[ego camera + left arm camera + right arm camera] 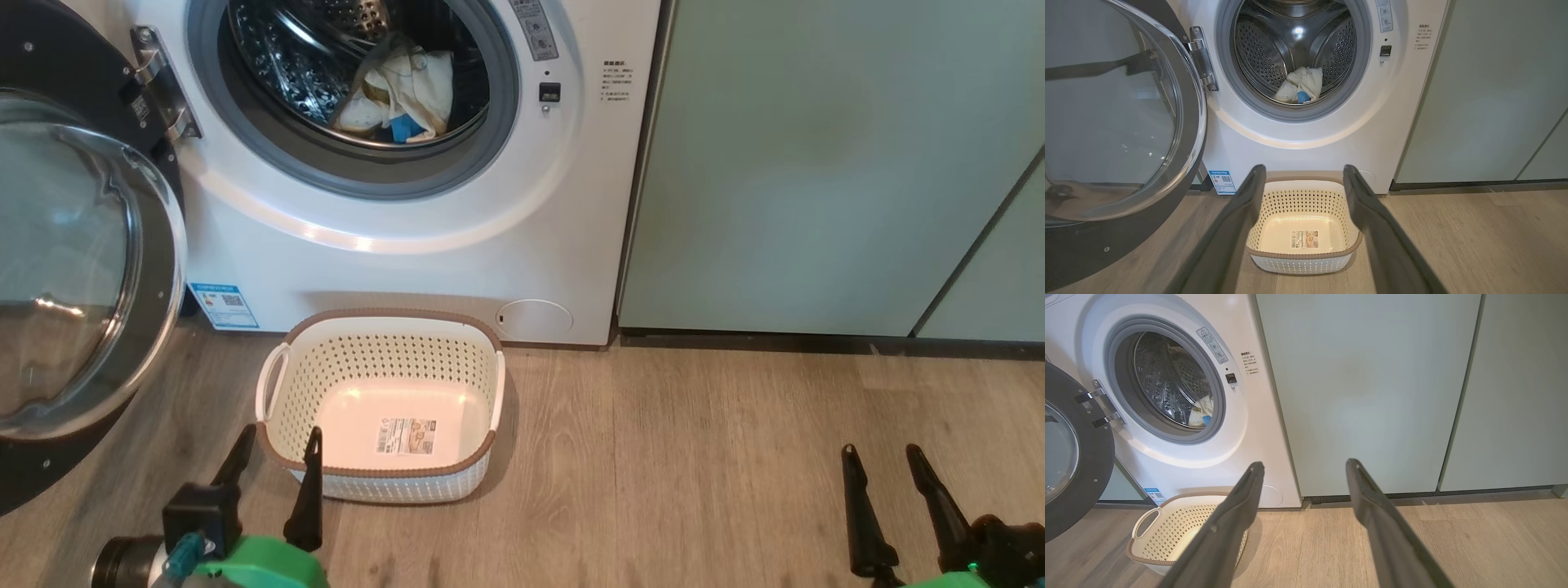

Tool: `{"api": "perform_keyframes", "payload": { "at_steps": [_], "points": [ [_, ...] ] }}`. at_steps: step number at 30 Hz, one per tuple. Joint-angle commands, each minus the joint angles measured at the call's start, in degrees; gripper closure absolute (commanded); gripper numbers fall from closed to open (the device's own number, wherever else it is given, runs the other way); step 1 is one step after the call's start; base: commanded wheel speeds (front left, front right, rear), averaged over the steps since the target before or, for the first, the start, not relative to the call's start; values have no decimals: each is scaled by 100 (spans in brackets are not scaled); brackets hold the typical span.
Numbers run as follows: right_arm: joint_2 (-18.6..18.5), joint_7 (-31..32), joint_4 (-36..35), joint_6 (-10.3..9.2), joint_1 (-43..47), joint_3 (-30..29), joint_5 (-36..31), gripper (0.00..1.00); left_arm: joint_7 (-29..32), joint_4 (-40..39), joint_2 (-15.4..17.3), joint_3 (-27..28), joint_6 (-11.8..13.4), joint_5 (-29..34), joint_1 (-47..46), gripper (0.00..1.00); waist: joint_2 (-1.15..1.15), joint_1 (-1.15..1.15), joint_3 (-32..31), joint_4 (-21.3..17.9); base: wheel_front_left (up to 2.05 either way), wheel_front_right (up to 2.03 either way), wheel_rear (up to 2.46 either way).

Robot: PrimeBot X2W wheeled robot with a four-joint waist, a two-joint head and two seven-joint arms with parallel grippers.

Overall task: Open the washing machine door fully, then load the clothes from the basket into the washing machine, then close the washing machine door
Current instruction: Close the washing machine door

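Currently seeing the clothes [404, 94] lying bunched low inside the steel drum of the washing machine [457, 269], behind the grey gasket. Finding the washing machine door [73, 269] standing wide open on its hinge at the left. Spotting the basket [384, 314] sitting on the wood floor [694, 457] just before the machine, a sticker on its bottom. Noting the left gripper [279, 433] hovering at the basket's near left corner, fingers spread wide, gripping nothing; right gripper [881, 451] hanging well apart over the floor before the pale green cabinet [800, 163], likewise spread and empty.
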Motion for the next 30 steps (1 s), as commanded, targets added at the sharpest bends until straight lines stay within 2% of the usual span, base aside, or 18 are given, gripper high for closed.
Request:
{"api": "perform_keyframes", "payload": {
  "at_steps": [1, 30],
  "points": [
    [-96, -73, -162, -16, -207, 101, 18, 0, -45, -170, 175, 264, -16, 10, -296, 0, 0, 0, 2, 3, 0, 0, 0],
    [-96, -57, -210, -16, -154, 47, -15, 0, -65, -188, 165, 213, 11, 55, -294, 0, 0, 0, 14, 128, 0, 0, 0]
  ]
}}
